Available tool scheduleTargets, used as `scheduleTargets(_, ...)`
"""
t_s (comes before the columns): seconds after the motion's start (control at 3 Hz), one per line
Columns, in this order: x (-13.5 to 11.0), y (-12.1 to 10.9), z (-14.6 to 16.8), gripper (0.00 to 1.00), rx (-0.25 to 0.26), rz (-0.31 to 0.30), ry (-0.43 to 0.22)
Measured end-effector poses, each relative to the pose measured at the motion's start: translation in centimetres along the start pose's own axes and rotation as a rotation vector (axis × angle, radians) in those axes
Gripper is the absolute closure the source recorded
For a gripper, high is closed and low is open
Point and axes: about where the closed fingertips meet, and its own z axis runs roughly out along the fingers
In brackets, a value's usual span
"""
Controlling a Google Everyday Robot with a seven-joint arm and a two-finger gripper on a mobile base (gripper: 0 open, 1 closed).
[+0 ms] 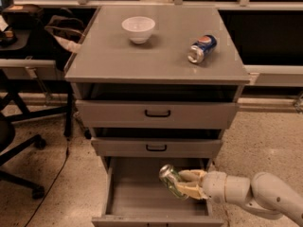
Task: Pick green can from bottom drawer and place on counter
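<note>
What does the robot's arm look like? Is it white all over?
Mostly. The arm is white and smooth, made of fat rounded pieces with darker seams between them. The gripper, over the bottom drawer, has two flat cream-yellow fingers on a round white wrist. No cables or markings show.

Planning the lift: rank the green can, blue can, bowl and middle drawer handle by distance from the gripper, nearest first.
The gripper is over the bottom drawer, shut on the green can.
1. The green can, in its grasp.
2. The middle drawer handle, just above.
3. The blue can, counter, right side.
4. The bowl, counter, back left.
</note>
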Motion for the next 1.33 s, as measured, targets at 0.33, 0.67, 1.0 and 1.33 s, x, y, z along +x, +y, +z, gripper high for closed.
scheduleTargets(0.33, -5.5, -0.9, -4.1, 1.00, 0.075, -0.059, -0.059)
scheduleTargets(0.67, -5.5, -0.8, -4.0, 1.00, 0.075, -0.050, -0.060)
scheduleTargets(1.0, -8.3, -0.2, -5.2, 1.00, 0.084, -0.079, -0.098)
scheduleTargets(1.33, -13.4, 0.6, -7.2, 1.00, 0.103, -0.147, -0.163)
